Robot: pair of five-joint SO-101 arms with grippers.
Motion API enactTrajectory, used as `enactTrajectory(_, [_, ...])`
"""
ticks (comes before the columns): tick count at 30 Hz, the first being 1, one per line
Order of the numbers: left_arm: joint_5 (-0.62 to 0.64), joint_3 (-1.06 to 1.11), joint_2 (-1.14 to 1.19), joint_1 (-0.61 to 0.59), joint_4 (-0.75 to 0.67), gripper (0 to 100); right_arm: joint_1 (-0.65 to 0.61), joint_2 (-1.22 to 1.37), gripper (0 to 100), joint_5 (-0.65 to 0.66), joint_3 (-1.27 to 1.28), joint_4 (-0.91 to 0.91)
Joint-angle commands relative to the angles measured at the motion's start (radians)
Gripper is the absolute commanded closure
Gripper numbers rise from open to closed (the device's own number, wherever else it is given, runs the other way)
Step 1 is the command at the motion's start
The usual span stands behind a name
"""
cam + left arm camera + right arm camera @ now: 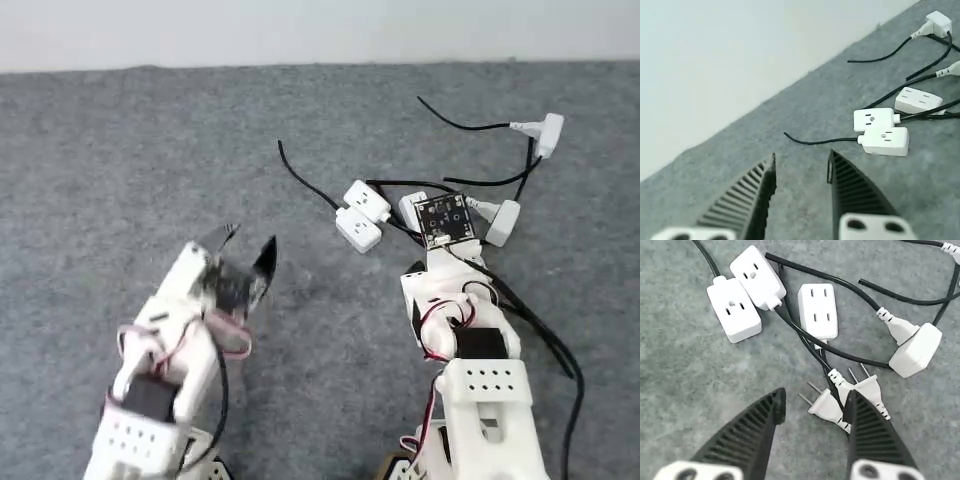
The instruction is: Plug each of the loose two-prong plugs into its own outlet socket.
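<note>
The right gripper [815,394] hangs partly open and empty over the two loose plugs. The first plug [826,409] lies between its jaws and the second plug [869,388] just right of it. Their prongs point far, toward three white sockets [818,310] (black cords [850,356] cross between). It is likely lining up a grasp. The left gripper [802,156], equally open and empty, hovers over grey mat [120,150], well left of the sockets.

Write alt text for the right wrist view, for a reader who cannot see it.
The right gripper is open just above two loose white two-prong plugs lying on grey carpet. Past them lie three white outlet sockets and a further white block at a cord's end, among tangled black cords.
</note>
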Motion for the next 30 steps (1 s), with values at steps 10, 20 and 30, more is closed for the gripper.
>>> enactTrajectory(10, [-0.046, -0.133, 0.761, 0.255, -0.321, 83, -0.002, -0.024, 80.5, -0.005, -0.005, -0.012])
enactTrajectory(20, [-0.072, -0.124, 0.767, 0.262, -0.328, 83, 0.002, -0.024, 80.5, -0.003, -0.005, -0.01])
enactTrajectory(30, [-0.063, -0.119, 0.761, 0.226, -0.361, 83, -0.038, -0.019, 80.4, -0.002, -0.12, -0.039])
